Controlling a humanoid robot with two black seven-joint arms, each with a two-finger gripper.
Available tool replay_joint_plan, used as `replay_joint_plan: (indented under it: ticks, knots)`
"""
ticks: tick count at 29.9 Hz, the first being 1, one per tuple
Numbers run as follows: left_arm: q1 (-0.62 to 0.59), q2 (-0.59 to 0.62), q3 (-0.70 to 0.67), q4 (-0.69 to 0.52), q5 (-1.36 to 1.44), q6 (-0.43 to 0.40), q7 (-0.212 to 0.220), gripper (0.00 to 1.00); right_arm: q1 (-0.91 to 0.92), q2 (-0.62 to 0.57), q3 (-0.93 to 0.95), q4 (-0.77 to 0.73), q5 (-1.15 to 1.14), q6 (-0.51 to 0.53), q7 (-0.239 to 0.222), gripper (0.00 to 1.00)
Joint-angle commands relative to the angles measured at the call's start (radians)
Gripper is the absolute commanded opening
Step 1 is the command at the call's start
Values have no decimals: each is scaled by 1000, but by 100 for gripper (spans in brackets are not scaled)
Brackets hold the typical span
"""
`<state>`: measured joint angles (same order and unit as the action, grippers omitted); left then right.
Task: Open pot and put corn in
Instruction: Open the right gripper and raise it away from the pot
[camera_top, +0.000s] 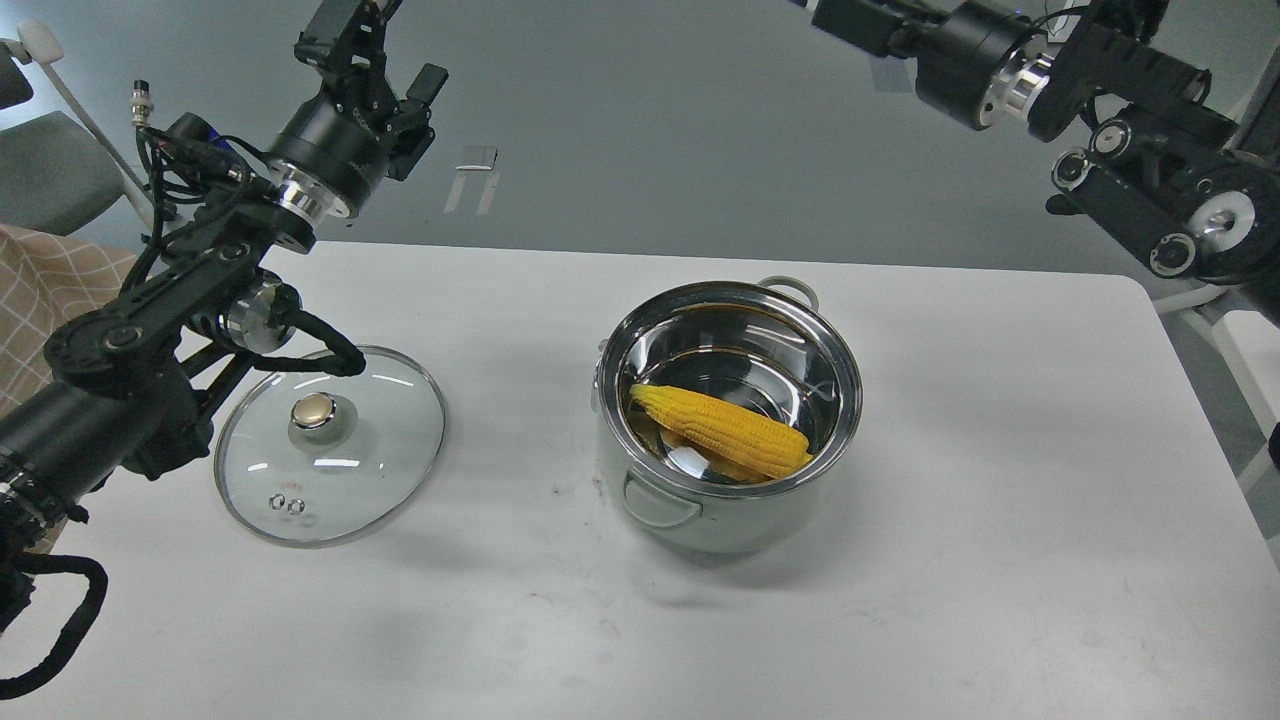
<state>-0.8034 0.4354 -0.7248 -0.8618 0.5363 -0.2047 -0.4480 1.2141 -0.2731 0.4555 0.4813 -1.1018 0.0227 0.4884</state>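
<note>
The steel pot (640, 470) stands open near the middle of the white table (1000, 560). The yellow corn cob (725, 432) lies inside it, slanted, with its tip to the left. The glass lid (380, 470) with its brass knob (315, 411) lies flat on the table left of the pot. My left gripper (385, 45) is raised high at the back left, above and behind the lid, open and empty. My right arm (1010, 75) is lifted to the top right, well clear of the pot. Its fingers are out of the frame.
A grey chair (50, 170) and a checked cloth (40, 300) are at the left edge. The table's right edge (1200, 400) runs close to my right arm. My left arm's links (130, 340) hang over the table's left side beside the lid.
</note>
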Motion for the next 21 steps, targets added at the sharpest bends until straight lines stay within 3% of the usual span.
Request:
replay_joint_plan:
  ticks: [1, 5, 9, 12, 15, 21]
  knots:
    - [-23, -65, -2, 148, -10, -134, 3, 98, -62, 5, 34, -35, 126, 17, 0, 100]
    - [-28, -116, -5, 230, -12, -203, 2, 98, -123, 6, 67, -20, 316, 54, 0, 100]
    - [-16, -135, -27, 250, -21, -258, 0, 98, -201, 2, 130, 8, 595, 241, 0, 100]
    - [-10, -150, -48, 248, -64, -284, 2, 98, -244, 0, 205, 23, 681, 310, 0, 100]
    - [7, -150, -51, 245, -131, -284, 5, 98, -293, 5, 305, 55, 694, 315, 0, 100]
    - [16, -150, -53, 234, -142, -284, 6, 98, -330, 0, 328, 88, 708, 321, 0, 100]
